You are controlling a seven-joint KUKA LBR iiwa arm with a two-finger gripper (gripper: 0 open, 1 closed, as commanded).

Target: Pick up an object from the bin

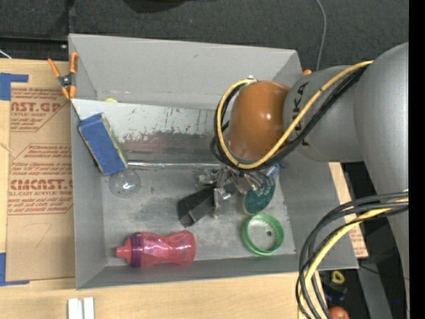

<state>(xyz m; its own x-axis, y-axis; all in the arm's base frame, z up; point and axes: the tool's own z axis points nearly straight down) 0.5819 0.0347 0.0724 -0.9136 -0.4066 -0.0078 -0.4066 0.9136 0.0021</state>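
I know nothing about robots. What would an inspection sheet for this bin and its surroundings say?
Surface: grey metal bin, floor scuffed.
Job's things: black block and teal round piece, mid-right, nearest the gripper.
Clutter: blue block leaning at the back left; clear round thing below it; pink bottle lying along the front; green ring at the front right.
Grippers: gripper low between the black block and the teal piece.
Cables: yellow and black cables loop round the orange wrist cover.
Surroundings: pale wooden top in front of the bin.
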